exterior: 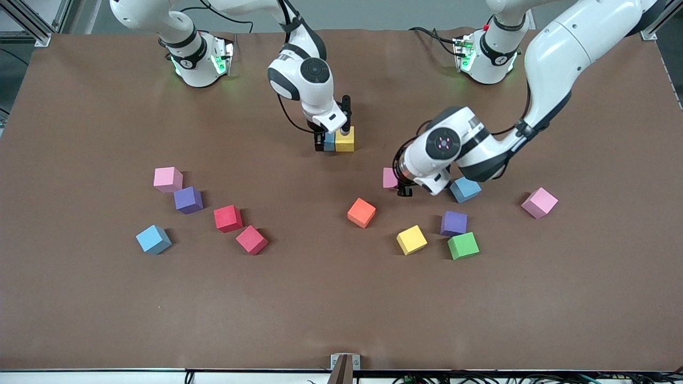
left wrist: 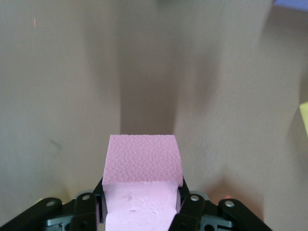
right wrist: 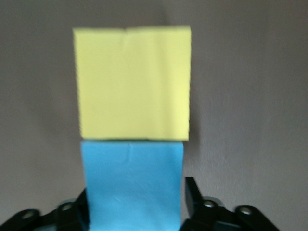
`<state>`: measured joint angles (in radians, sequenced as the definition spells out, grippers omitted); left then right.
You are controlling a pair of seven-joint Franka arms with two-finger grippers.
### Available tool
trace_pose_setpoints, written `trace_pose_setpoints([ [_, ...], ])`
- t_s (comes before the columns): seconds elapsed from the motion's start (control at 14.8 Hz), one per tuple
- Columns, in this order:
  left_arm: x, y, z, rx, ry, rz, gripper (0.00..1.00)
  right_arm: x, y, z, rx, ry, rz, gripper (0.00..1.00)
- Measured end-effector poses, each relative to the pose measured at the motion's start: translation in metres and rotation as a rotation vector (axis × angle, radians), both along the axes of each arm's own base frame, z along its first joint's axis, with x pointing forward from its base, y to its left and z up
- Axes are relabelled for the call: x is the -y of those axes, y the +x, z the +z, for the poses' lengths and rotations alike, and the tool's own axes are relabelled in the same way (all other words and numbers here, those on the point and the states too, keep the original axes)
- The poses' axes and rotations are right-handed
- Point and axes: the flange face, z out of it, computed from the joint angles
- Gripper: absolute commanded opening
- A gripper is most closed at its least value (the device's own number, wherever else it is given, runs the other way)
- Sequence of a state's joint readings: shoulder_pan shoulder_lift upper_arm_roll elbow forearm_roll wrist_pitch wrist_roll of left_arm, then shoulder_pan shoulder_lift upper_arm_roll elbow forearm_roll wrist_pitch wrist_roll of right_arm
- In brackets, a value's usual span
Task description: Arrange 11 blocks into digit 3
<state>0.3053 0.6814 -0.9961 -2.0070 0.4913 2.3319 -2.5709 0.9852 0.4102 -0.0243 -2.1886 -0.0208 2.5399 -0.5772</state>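
My right gripper (exterior: 324,143) is down at the table in the middle, its fingers either side of a blue block (exterior: 329,141) that touches a yellow block (exterior: 344,139). In the right wrist view the blue block (right wrist: 132,183) sits between the fingers (right wrist: 192,195) with a thin gap at one finger, and the yellow block (right wrist: 132,82) is flush against it. My left gripper (exterior: 399,185) is shut on a pink block (exterior: 389,177), low over the table; the left wrist view shows the pink block (left wrist: 142,163) pinched between both fingers (left wrist: 188,204).
Loose blocks toward the right arm's end: pink (exterior: 168,179), purple (exterior: 188,200), two red (exterior: 228,218) (exterior: 251,239), blue (exterior: 153,239). Toward the left arm's end: orange (exterior: 361,212), yellow (exterior: 411,239), purple (exterior: 454,223), green (exterior: 462,245), blue (exterior: 465,189), pink (exterior: 539,202).
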Motion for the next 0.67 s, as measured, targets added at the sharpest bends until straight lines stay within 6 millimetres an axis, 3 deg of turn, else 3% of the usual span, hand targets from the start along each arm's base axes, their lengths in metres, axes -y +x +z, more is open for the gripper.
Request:
trace_pose_setpoints([
  [0.13,0.007,-0.027,0.003,0.049,-0.017,0.040,0.30,0.004,0.004,-0.001,-0.011,-0.024,-0.008,1.00],
  [0.27,0.010,-0.047,0.004,0.069,-0.003,0.073,0.30,0.002,0.006,0.010,-0.022,-0.040,-0.009,1.00],
  [0.47,0.021,-0.061,0.009,0.093,-0.002,0.054,0.30,0.005,0.010,0.048,-0.037,-0.063,-0.021,1.00],
  [0.67,0.028,-0.071,0.007,0.106,-0.044,0.041,0.30,0.031,0.046,0.097,-0.043,-0.068,-0.105,1.00],
])
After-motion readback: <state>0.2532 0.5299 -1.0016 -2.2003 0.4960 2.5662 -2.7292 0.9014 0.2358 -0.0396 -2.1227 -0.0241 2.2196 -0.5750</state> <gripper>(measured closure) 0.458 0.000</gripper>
